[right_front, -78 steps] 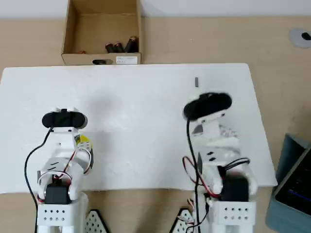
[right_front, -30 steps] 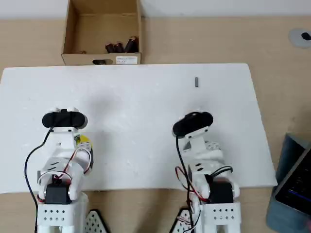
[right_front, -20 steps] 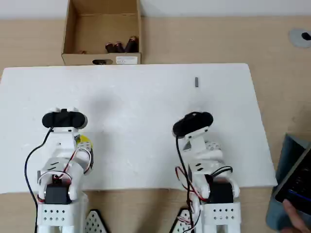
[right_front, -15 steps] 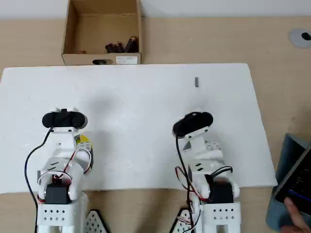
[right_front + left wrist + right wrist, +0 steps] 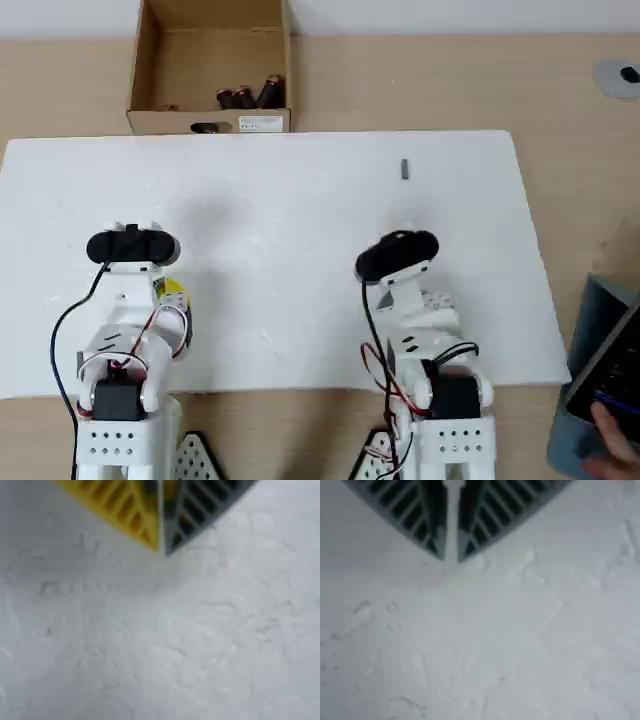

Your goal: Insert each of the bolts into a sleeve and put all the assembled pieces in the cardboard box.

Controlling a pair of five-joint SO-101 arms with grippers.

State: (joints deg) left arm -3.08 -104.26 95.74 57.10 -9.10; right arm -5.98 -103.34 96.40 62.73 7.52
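R arm (image 5: 425,320) drew back fr grey piece (image 5: 405,169); L tool (image 5: 161,547), R tool (image 5: 451,555) closed.

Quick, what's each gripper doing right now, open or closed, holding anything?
Left gripper: closed, holding nothing.
Right gripper: closed but for a thin slit, holding nothing.

brown cardboard box (image 5: 140,60): far end cut by frame edge
dark cylindrical pieces (image 5: 250,97) inside: clumped, count unreadable
small dark grey piece (image 5: 405,169) on white foam board (image 5: 260,200): too small to tell bolt from sleeve
left gripper (image 5: 161,550): fingers blurred, bases cut off
right gripper (image 5: 451,559): same
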